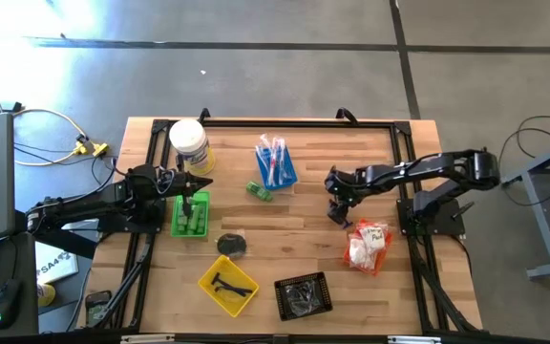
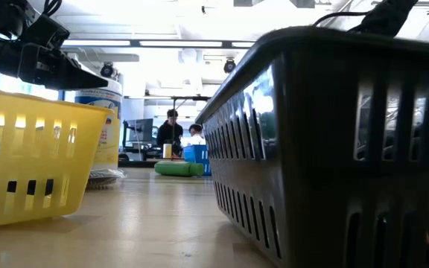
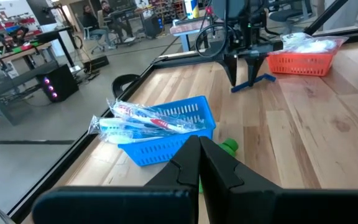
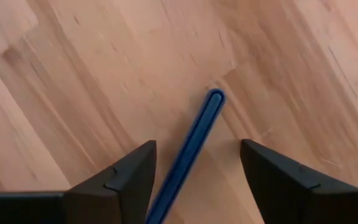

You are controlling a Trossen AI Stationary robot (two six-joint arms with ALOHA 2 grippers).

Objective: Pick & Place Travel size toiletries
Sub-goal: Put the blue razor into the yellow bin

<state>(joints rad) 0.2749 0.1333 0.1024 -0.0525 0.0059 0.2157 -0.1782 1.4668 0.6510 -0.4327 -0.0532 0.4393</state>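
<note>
Razor [image 4: 191, 149], blue and thin, lies on my wooden surface [image 4: 73, 74] between the right gripper [image 1: 336, 212]'s spread fingers [image 4: 123, 177] (released, centre-right of the high view). Farther left, my left gripper [image 1: 197, 184] hangs clenched over the green tray [image 1: 190, 215].

Bright, even overhead light; soft short shadows on tabletop [image 1: 285, 258]. Low view: ceiling strip lights [image 2: 192, 43] glare, near black basket [image 2: 334, 149] blurred, background washed out.
</note>
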